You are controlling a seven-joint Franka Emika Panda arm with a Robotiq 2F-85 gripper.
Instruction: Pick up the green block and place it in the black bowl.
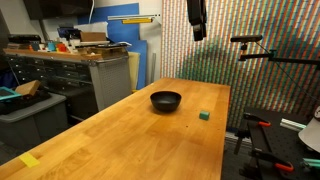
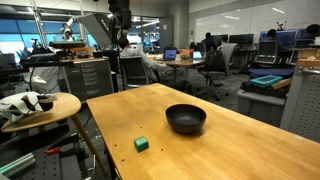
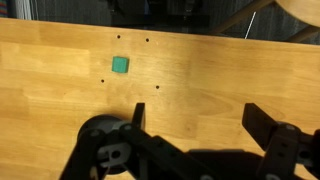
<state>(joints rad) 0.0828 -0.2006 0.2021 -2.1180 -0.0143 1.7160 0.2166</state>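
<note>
The green block is a tiny cube lying on the wooden table to the right of the black bowl. In an exterior view the block lies near the table's front left edge, the bowl behind it to the right. My gripper hangs high above the table's far end, well away from both; it also shows at the top of an exterior view. In the wrist view the fingers are spread open and empty, with the block on the wood beyond them. The bowl is partly hidden behind a finger in the wrist view.
The wooden table has a yellow tape mark near its corner. A cabinet with clutter stands beside it. A round side table and a tripod stand close to the table's edge. Office desks and chairs lie behind.
</note>
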